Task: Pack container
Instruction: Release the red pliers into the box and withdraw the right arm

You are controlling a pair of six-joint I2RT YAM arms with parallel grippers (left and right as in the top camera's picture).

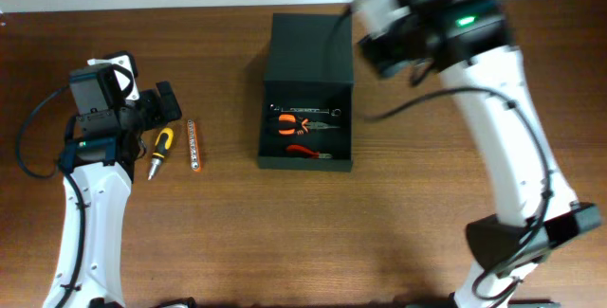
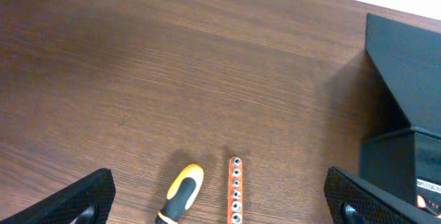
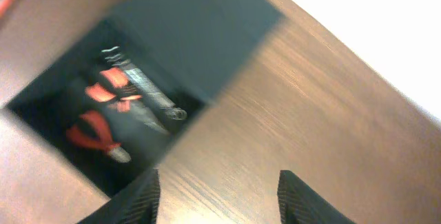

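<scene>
Left end effector (image 2: 217, 182) fully spread, empty | right end effector (image 3: 219, 186) parted, empty | matte black rectangular container (image 1: 305, 164) lid up, near far edge of bench (image 1: 285, 242)

The screwdriver (image 2: 180, 193) and bit rail (image 2: 235, 189) lie below the left jaws; the container (image 1: 308, 47), pliers (image 1: 296, 124) inside, sits to their right

Blurred open container (image 3: 200, 38), orange-handled tools (image 3: 110, 94) inside, wooden table (image 3: 324, 120), gripper (image 3: 217, 196) spread, empty

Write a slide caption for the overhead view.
Open container holds orange-handled pliers and a red-handled tool; a yellow-handled screwdriver and bit strip lie on the table to its left.
</scene>
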